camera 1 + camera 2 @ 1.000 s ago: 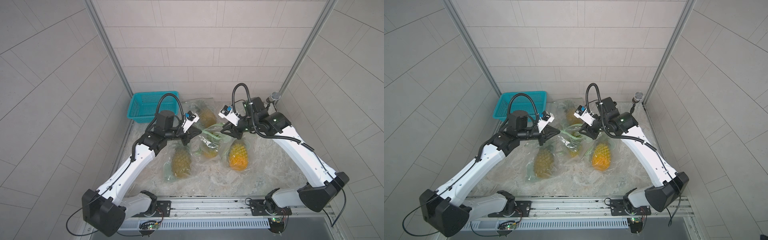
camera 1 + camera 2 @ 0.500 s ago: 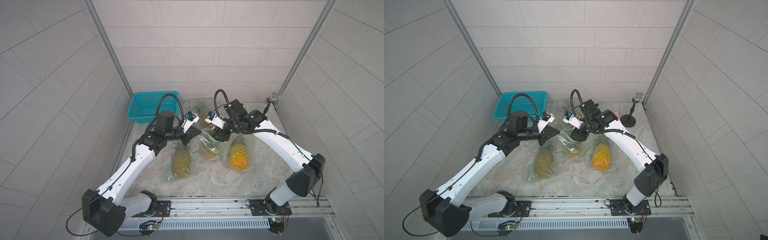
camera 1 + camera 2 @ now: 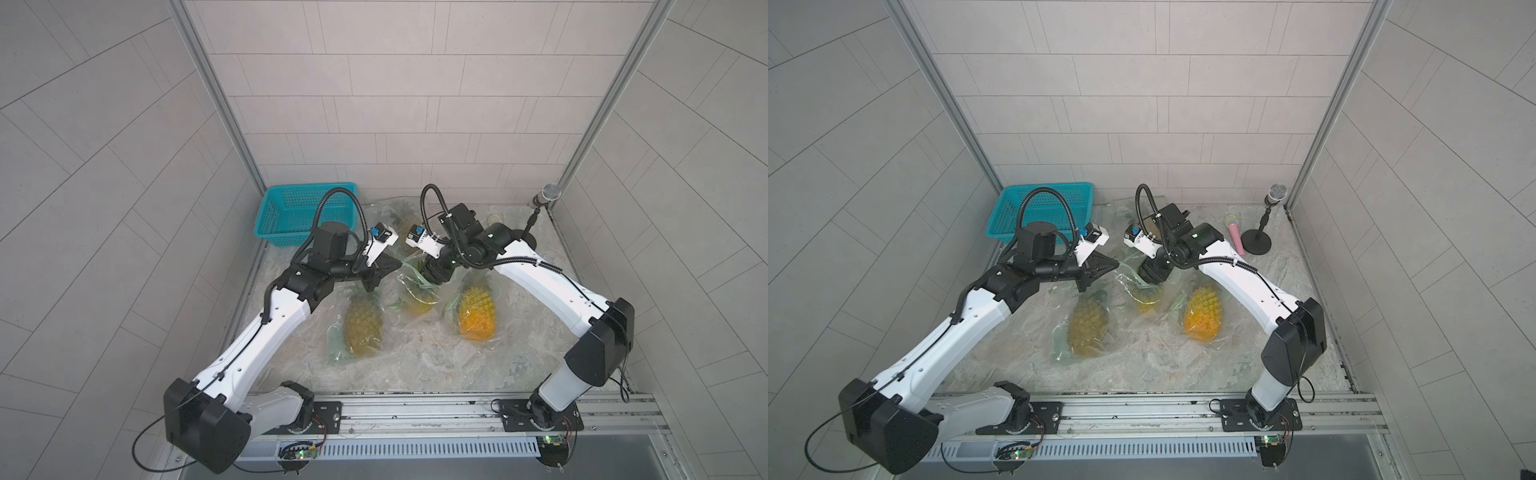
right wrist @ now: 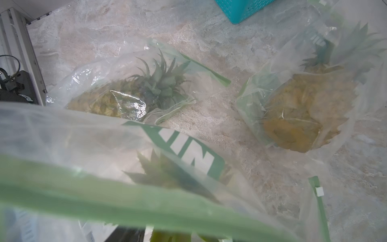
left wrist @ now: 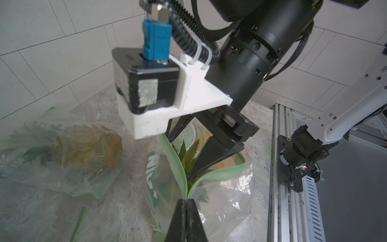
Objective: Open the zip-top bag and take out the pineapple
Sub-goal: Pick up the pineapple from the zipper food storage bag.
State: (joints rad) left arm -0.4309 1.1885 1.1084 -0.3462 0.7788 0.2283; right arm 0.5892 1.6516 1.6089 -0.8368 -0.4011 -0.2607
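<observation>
The zip-top bag [image 3: 415, 293] [image 3: 1144, 291] stands in the middle of the table, its green zip rim [image 5: 217, 172] parted. My left gripper [image 5: 185, 202] [image 3: 388, 270] is shut on one end of that rim. The pineapple [image 3: 417, 305] sits inside; its crown [image 5: 186, 154] shows in the mouth. My right gripper [image 3: 432, 276] [image 3: 1150, 276] points down into the bag mouth with its fingers [image 5: 217, 155] spread open around the crown. In the right wrist view the blurred rim [image 4: 146, 205] hides my own jaws, and the crown [image 4: 167, 174] shows through the plastic.
Other bagged pineapples lie front left [image 3: 363, 328], front right [image 3: 478, 316] and at the back [image 3: 399, 224]. A teal basket [image 3: 299, 212] stands in the back left corner. A microphone on a stand [image 3: 1273, 199] and a pink microphone [image 3: 1235, 235] are back right.
My right arm has swung in toward the centre, and its gripper has opened and dipped into the bag mouth. The left gripper has kept its grip and place.
</observation>
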